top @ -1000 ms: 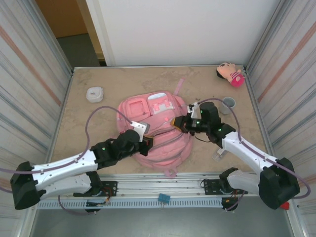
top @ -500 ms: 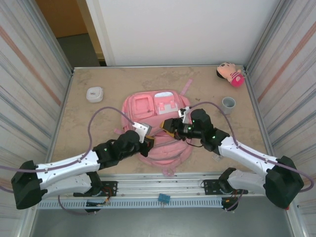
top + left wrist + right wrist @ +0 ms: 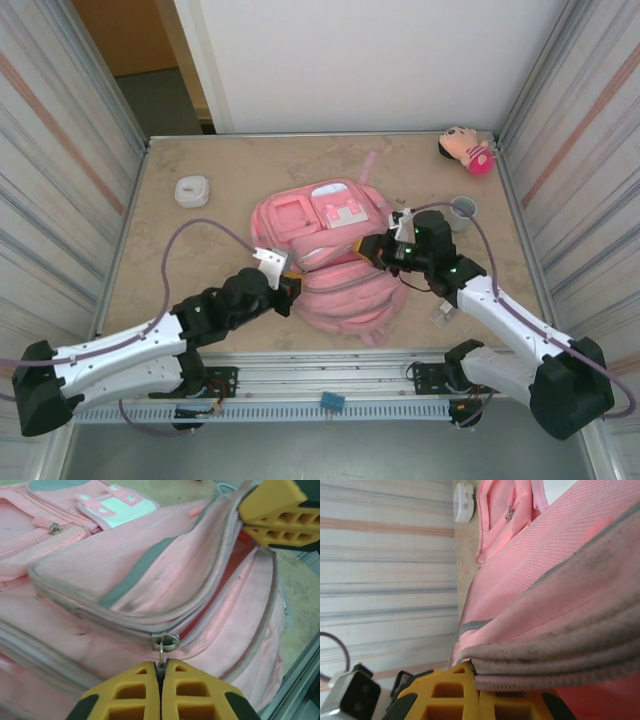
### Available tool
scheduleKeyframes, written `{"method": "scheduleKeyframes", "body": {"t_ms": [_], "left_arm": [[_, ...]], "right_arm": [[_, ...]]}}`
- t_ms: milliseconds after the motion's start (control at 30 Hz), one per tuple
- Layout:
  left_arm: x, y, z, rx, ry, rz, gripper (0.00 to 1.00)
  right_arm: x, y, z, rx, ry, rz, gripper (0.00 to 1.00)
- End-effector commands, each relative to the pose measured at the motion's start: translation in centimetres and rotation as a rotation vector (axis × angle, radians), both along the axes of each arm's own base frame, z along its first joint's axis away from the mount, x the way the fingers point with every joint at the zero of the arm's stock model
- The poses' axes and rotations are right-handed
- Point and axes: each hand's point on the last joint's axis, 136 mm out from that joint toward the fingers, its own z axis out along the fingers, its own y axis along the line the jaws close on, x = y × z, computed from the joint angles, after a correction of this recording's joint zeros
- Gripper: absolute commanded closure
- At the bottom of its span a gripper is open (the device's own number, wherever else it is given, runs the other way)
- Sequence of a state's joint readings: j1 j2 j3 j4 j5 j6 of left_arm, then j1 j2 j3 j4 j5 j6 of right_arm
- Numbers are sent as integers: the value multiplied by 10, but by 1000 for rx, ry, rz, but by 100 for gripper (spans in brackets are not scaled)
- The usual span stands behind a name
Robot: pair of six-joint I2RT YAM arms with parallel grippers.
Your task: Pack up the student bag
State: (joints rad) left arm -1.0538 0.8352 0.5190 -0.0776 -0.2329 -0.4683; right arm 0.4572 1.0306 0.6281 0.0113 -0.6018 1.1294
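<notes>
The student bag (image 3: 335, 225) is lying flat on the beige table (image 3: 180, 250) in the top view, roughly in the middle, with its front pockets and white patch facing up. The left gripper (image 3: 288, 290) is reaching in at the bag's near left side, and the right gripper (image 3: 375, 252) is pressing against its right side. A pink plush doll (image 3: 466, 150) is sitting in the far right corner, a small grey cup (image 3: 462, 208) is standing just behind the right arm, and a white round case (image 3: 192, 190) is resting well apart to the far left.

From the left wrist, the left gripper (image 3: 161, 667) is showing its yellow fingers pressed fully together, pinching the thin metal zipper pull (image 3: 164, 642) that is hanging from the slider on the bag's (image 3: 150, 575) zip line. Past the slider the zip is gaping, and brighter pink lining is showing inside. At the upper right, the right gripper (image 3: 256, 526) is clamping the raised edge of the same opening.

From the right wrist, the right gripper (image 3: 477, 680) is also fully closed, its fingertips nipping the grey piped edge (image 3: 545, 665) of the bag (image 3: 560, 565), which is stretching away above the fingers. The white round case (image 3: 464, 500) is lying on the table beyond the bag, near the striped wall.
</notes>
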Motion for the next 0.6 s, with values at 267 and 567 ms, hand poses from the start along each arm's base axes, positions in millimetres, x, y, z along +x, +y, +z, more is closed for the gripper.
{"method": "scheduleKeyframes", "body": {"t_ms": [267,567], "left_arm": [[-2,-18,21,-39,-97,-115,100],[-1,-26,22,-26,-97,-138,100]], "right_arm": [[-6,25,1,27,2,-65,45],[-8,45,-19,-43,13,-46,80]]}}
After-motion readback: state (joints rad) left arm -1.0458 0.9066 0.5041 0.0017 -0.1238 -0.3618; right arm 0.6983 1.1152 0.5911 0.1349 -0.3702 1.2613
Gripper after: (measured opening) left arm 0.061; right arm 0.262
